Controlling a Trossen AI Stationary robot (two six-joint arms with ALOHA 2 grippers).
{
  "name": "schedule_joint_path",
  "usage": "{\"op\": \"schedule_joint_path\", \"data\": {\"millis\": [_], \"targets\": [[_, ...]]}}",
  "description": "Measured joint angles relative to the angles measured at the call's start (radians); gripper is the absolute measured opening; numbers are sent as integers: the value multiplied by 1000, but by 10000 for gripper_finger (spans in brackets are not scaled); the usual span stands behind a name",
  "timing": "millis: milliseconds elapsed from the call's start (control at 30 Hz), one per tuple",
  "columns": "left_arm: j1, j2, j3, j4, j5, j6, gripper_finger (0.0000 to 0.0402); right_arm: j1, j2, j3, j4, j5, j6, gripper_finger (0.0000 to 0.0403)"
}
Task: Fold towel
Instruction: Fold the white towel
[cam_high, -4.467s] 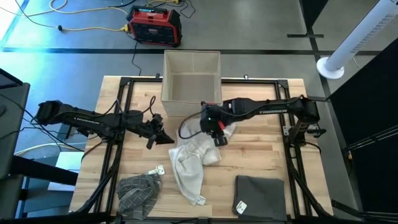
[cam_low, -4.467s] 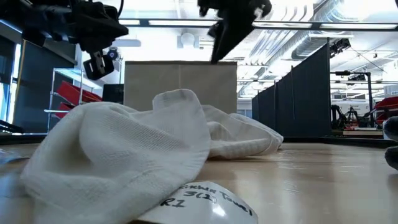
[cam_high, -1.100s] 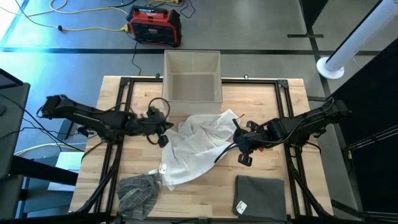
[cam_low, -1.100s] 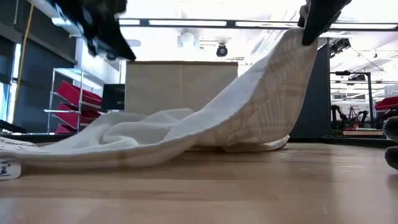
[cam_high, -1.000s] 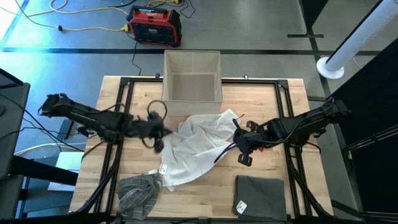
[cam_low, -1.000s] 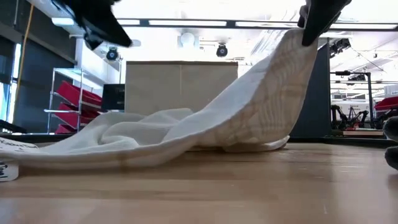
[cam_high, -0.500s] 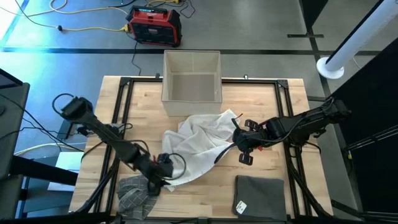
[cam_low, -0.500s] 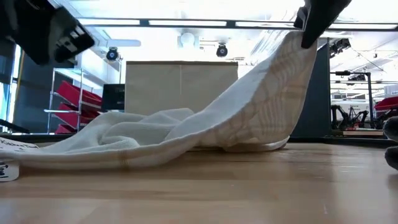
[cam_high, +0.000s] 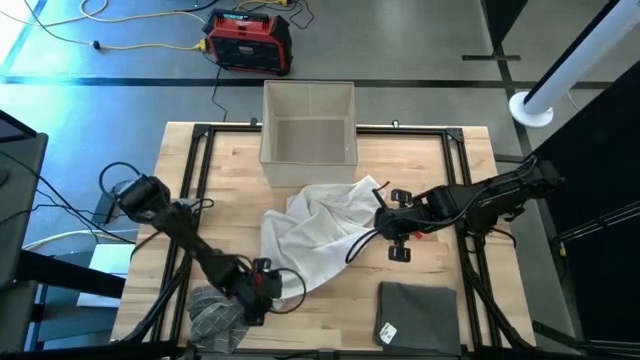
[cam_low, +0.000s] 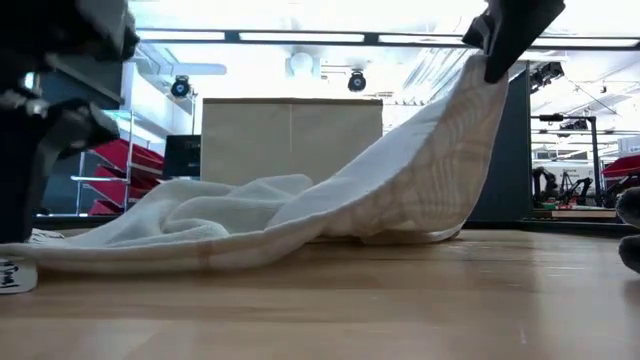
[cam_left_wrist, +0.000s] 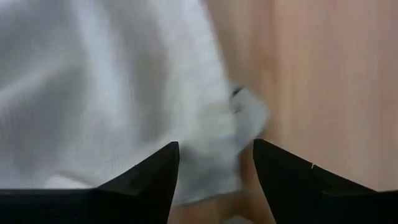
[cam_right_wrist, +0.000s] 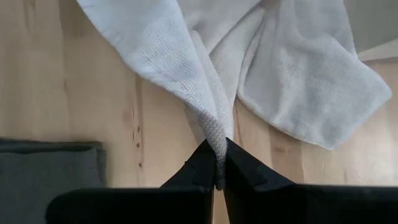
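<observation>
Towel (cam_high: 315, 235) lies crumpled mid-bench, one corner pinched aloft by the right gripper (cam_high: 378, 222) fingers; we judge the left gripper (cam_high: 262, 285), fingers spread over the near corner, should close squarely on it.

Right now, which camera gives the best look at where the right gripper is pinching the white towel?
The right wrist view: the right gripper is shut on a bunched corner of the white towel, seen close up. The high view shows the pinch small, at the towel's right edge. The low view shows only that corner lifted. The left wrist view shows other towel cloth.
</observation>
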Motion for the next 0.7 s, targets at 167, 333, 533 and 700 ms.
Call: {"op": "schedule_joint_path", "data": {"millis": [167,333,533,700], "targets": [[2,49,5,13,-43,-14,200,0,0,0,-18,-3,-25,2],[25,69,9,-43,-13,-78,154,0,0,0,-18,-3,-23,2],[79,-13,-1,-174,64,-92,13,0,-2,0,-10,-6,5,2],[145,-228,17,-364,35,-90,6,-5,-58,4,43,7,25,2]]}}
